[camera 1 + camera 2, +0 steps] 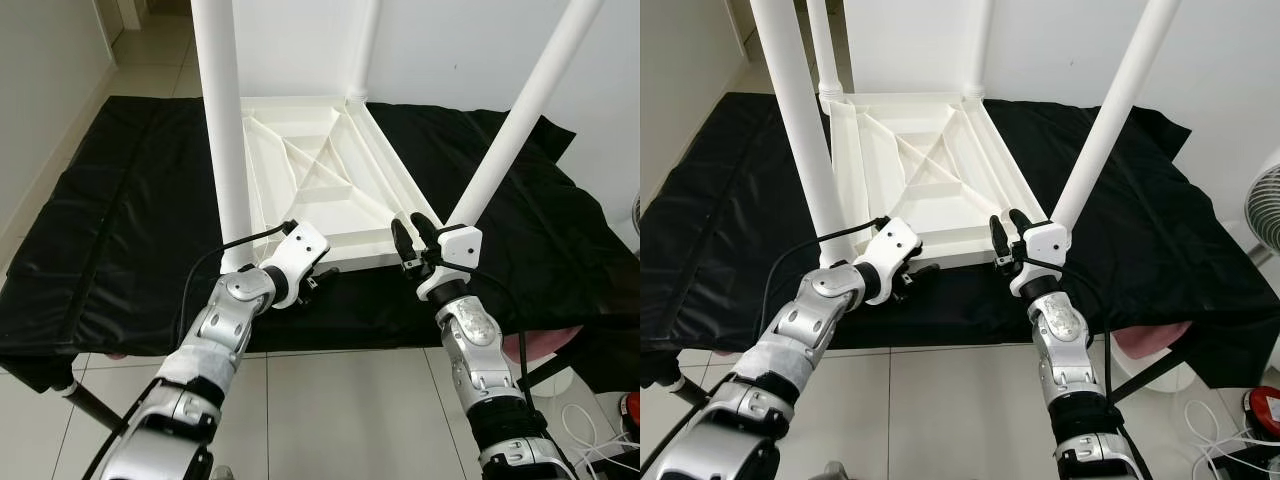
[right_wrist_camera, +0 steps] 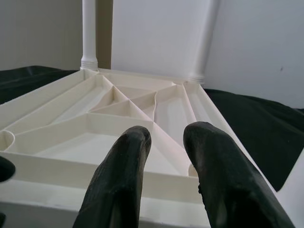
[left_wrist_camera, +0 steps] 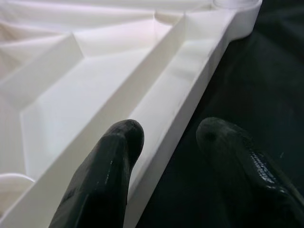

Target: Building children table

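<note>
— Where was your table top?
— Upside down on the black cloth; your left gripper straddled its rim, fingers parted.
— And the right gripper?
— Slightly open at the near edge, holding nothing.

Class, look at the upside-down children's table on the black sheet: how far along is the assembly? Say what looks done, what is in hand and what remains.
Done: the white tabletop lies upside down on the black sheet with four white legs standing in its corners. In hand: the left gripper, jaws open, straddles the near rim; the right gripper, jaws open, sits at the near-right corner. Left, probably: checking the legs and turning the table upright.
</note>
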`<state>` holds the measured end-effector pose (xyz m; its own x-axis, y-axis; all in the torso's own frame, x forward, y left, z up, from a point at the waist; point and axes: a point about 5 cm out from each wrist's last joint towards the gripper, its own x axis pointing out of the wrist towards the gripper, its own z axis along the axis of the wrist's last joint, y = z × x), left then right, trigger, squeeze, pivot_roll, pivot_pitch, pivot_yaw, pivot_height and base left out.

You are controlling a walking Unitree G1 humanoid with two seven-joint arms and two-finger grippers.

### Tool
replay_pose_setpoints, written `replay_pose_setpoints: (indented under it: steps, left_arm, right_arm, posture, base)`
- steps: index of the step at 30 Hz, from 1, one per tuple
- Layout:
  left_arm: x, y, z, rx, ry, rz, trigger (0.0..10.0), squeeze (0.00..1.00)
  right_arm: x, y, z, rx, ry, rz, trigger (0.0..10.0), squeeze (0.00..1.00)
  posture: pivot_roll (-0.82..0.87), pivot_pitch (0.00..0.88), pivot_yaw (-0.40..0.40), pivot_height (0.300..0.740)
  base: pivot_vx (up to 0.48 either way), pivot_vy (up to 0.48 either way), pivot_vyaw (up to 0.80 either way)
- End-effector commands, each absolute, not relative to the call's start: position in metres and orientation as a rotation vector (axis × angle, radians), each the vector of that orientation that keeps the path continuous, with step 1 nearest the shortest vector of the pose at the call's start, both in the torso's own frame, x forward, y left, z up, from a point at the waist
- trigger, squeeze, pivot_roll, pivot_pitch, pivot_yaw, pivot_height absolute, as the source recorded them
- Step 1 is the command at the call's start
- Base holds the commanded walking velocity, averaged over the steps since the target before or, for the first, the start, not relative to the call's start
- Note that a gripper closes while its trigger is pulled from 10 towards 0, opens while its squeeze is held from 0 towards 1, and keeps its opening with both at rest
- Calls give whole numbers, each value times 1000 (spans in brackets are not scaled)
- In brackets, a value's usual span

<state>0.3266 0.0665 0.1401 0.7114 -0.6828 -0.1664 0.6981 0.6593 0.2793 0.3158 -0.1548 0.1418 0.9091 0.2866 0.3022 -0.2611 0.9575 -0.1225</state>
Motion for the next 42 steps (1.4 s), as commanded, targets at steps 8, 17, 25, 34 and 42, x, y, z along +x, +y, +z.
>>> replay_pose_setpoints:
  steps: [8,17,25,34,42]
  left_arm:
    - [298,98,160,229,-167,-609,10000,0]
    - [286,121,160,130,-199,-514,10000,0]
    - [268,137,151,46,-211,-445,10000,1000]
    - [245,160,145,55,-188,-378,10000,435]
    - [223,186,145,28,-180,-270,10000,0]
  right_arm:
    - [312,-151,128,-79,-257,280,10000,0]
    - [313,-151,124,-69,-236,250,10000,0]
    - [306,-147,118,-16,-219,252,10000,1000]
    - [298,-169,112,-53,-203,179,10000,0]
    - [292,-188,111,-83,-196,133,10000,0]
  posture:
    - [56,38,-65,740]
    - [83,42,-85,740]
    - [89,44,-93,740]
    - [79,54,-89,740]
    - [80,68,-91,740]
  base:
    - [0,0,0]
    - [0,0,0]
    - [0,0,0]
    - [0,0,0]
    - [0,0,0]
